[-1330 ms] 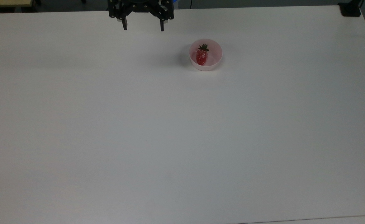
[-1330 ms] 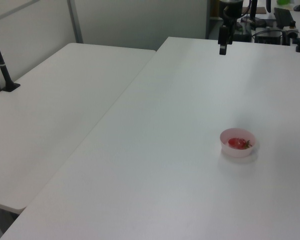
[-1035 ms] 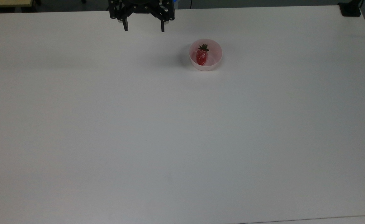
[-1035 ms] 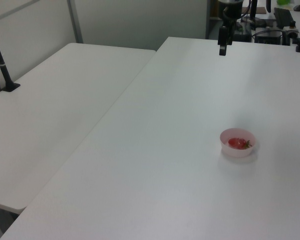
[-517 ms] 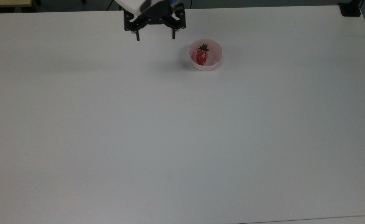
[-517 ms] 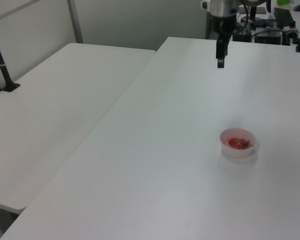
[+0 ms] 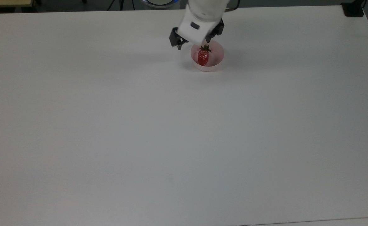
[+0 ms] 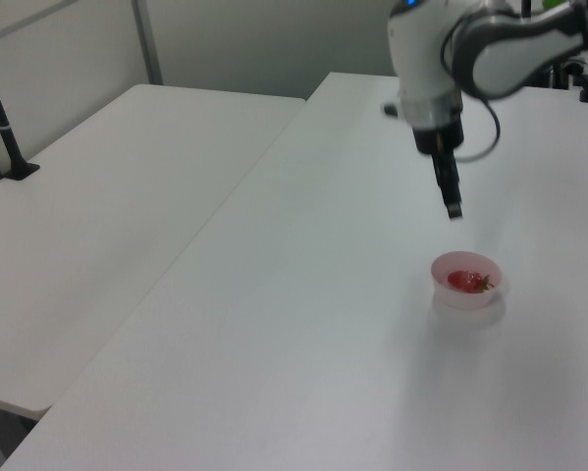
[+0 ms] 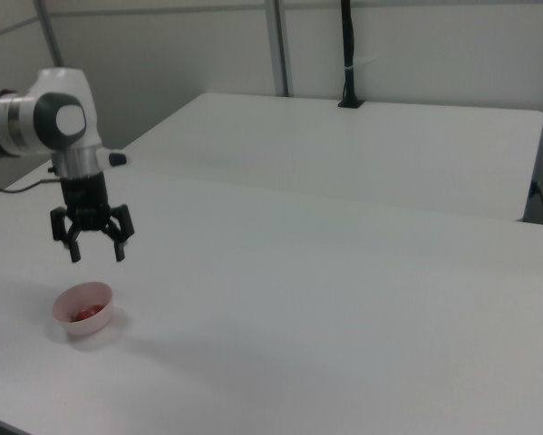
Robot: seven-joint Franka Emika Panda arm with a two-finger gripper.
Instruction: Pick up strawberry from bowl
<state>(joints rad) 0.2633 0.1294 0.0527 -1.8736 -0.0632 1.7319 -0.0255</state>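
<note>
So we've swung the end effector [image 9: 94, 250] in from the tabletop's [image 7: 140, 141] far edge to hover spread wide and empty over the bowl's [image 7: 218, 61] 11 o'clock rim, strawberry [image 7: 203, 57] still inside, descent looks next.

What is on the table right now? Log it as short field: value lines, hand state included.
strawberry: lying inside the bowl, leafy top toward the top view's upper edge
bowl: pale pink, upright on the white table
hand: open, empty, hovering above the table near the bowl
contact: hand touches neither strawberry nor bowl
task status: strawberry not yet picked up
</note>
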